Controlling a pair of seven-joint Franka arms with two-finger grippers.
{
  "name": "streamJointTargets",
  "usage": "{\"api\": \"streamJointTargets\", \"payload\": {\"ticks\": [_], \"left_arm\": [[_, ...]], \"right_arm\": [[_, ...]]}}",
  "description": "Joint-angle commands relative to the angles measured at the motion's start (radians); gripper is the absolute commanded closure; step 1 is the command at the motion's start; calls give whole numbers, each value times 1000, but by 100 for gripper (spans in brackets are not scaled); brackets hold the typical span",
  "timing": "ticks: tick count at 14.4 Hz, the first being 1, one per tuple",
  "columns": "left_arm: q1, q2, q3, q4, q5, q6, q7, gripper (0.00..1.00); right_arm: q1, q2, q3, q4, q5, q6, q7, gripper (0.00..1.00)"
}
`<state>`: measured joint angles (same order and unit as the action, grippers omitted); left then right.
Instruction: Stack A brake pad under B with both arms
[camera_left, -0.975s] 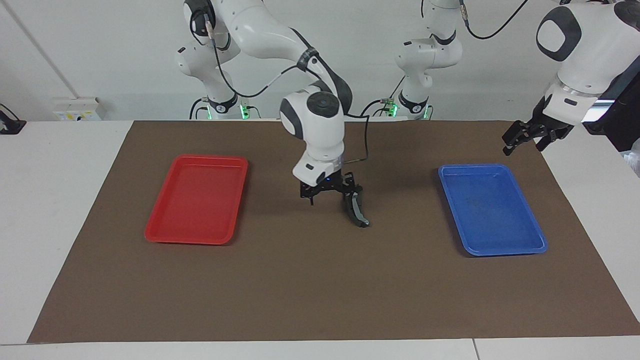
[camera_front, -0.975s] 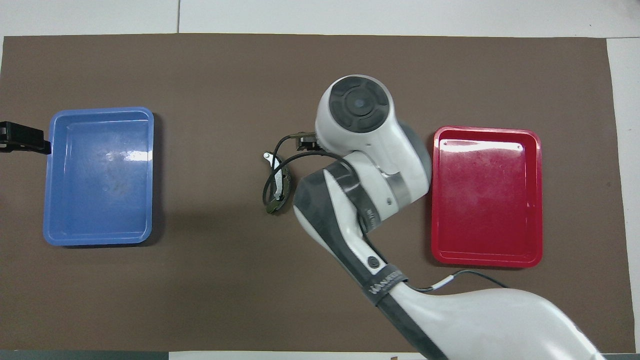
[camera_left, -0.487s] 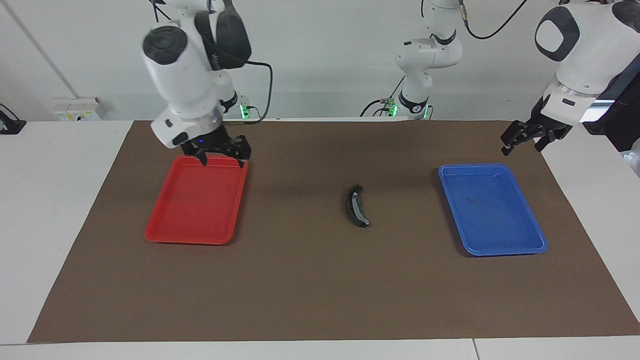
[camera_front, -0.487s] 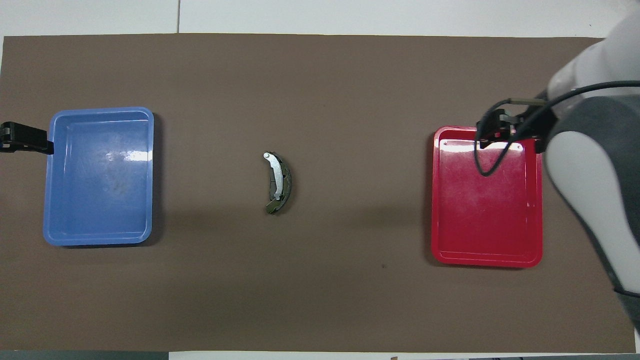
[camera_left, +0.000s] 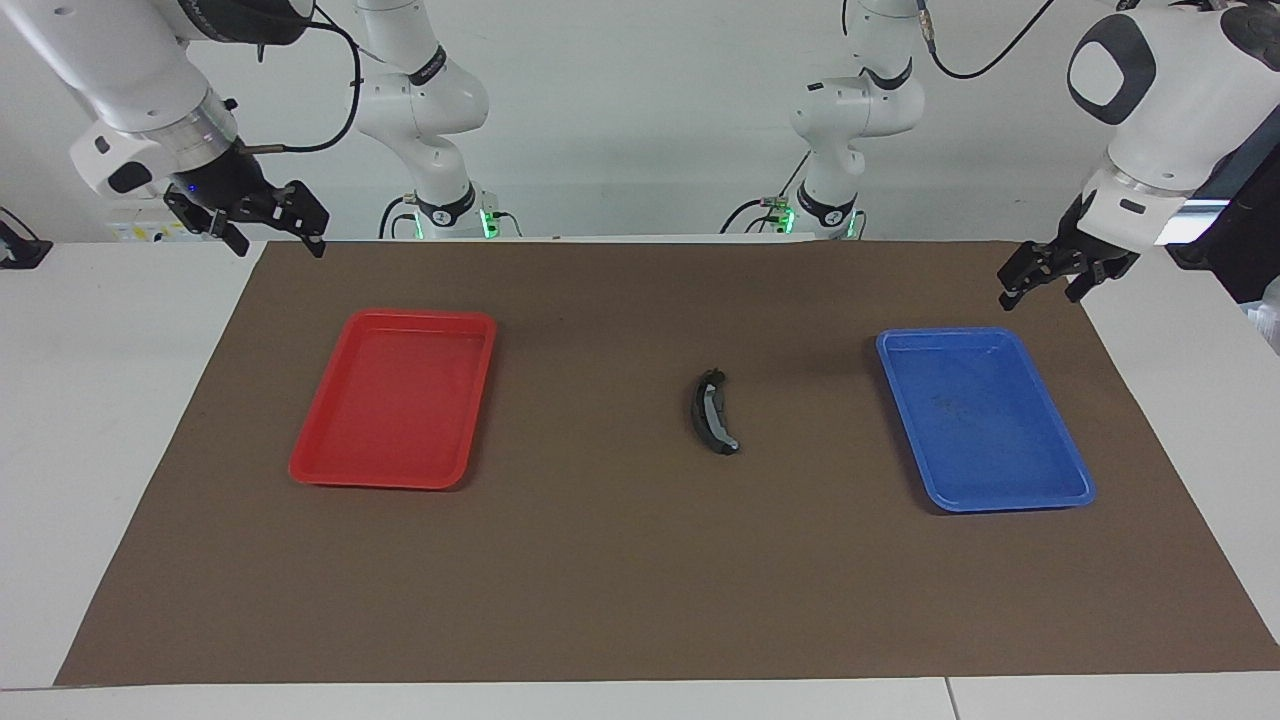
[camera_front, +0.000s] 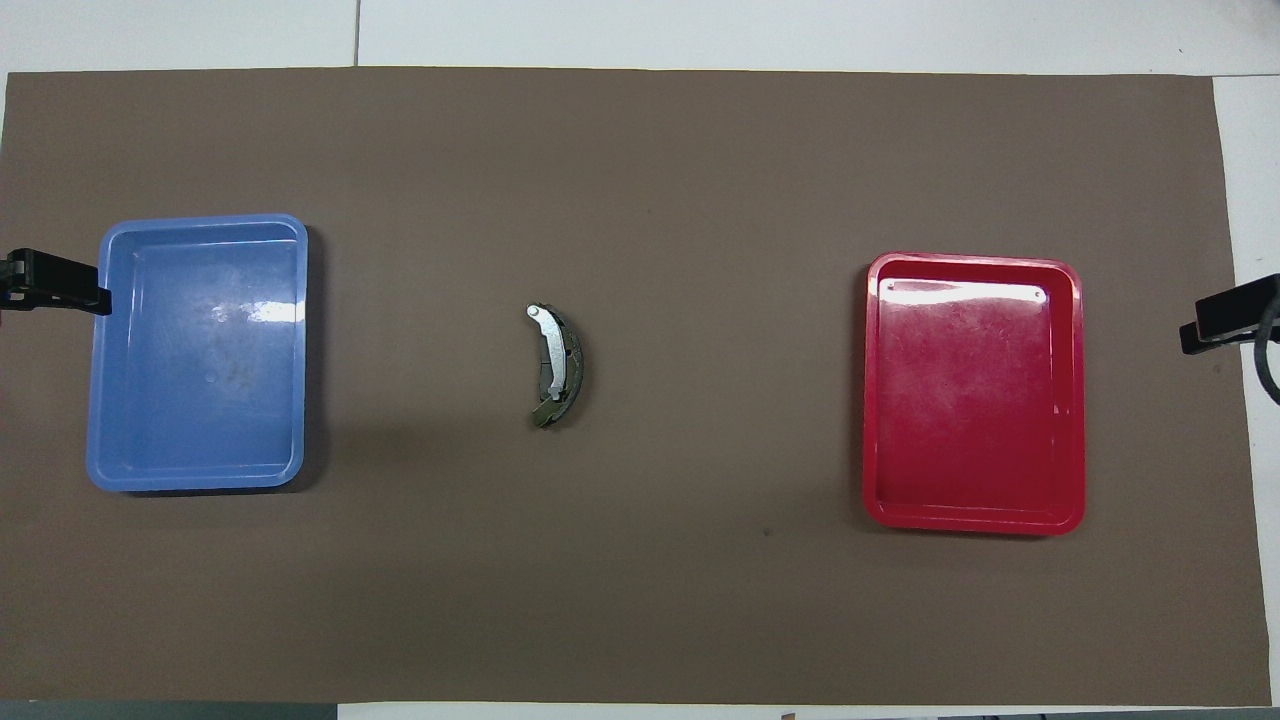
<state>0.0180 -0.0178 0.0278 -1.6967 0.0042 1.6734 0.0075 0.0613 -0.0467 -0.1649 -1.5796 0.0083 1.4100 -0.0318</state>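
The long crescent brake pad B (camera_left: 712, 412), with its light grey strip up, lies on the brown mat midway between the two trays; it also shows in the overhead view (camera_front: 553, 364). A dark olive piece lies along the outer side of its strip. I cannot make out the short pad A as a separate thing. My right gripper (camera_left: 278, 240) is open and empty, raised over the middle of the mat's short edge at the right arm's end. My left gripper (camera_left: 1038, 294) is open and empty, raised over the mat's edge by the blue tray, and waits.
A red tray (camera_left: 330, 470) lies on the mat toward the right arm's end, with nothing in it. A blue tray (camera_left: 1060, 495) lies toward the left arm's end, also with nothing in it. The brown mat (camera_left: 600, 580) covers most of the white table.
My right gripper has left the brake pad, passed over the red tray and risen to the middle of the mat's short edge at the right arm's end. The pad has stayed put. The left arm has barely moved.
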Motion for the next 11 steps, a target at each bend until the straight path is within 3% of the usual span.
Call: {"api": "streamJointTargets", "payload": {"ticks": [1, 11], "left_arm": [[-4, -8, 1, -8, 2, -24, 6, 0], [-3, -10, 0, -8, 2, -24, 6, 0]], "right_arm": [[-23, -41, 19, -86, -22, 32, -25, 1], [-31, -44, 21, -68, -44, 67, -88, 1]]}}
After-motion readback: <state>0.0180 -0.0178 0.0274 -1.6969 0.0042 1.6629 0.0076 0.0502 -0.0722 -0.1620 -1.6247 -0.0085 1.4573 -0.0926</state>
